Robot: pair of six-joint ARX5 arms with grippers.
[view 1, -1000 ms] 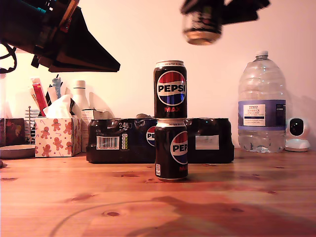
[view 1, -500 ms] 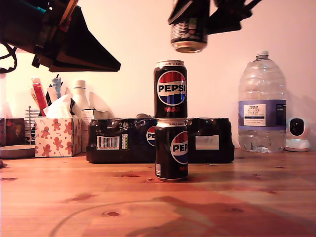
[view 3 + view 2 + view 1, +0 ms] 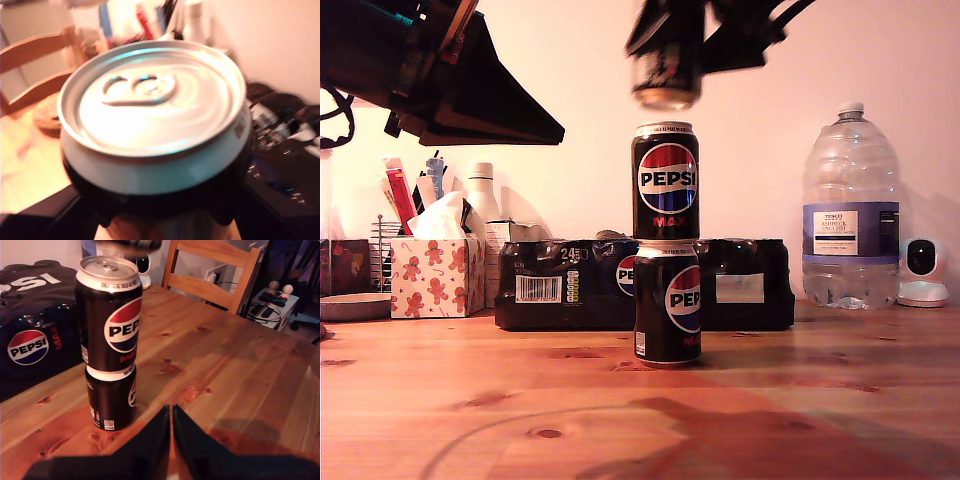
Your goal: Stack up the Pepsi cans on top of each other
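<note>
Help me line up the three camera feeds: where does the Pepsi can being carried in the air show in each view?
Exterior view: the carried Pepsi can is blurred at top centre, held above the two-can stack by my second gripper.
First wrist view: only a blurred dark sliver at the top edge above the stack, probably its base.
Second wrist view: its silver lid fills the frame.
Shared landmark: the shrink-wrapped Pepsi 24-pack.

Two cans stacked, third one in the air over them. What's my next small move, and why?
Probably ease my second gripper straight down. The third Pepsi can it grips hangs just above the top stacked can, roughly centred over its rim but blurred, so go slowly and release only once it is seated.
</note>
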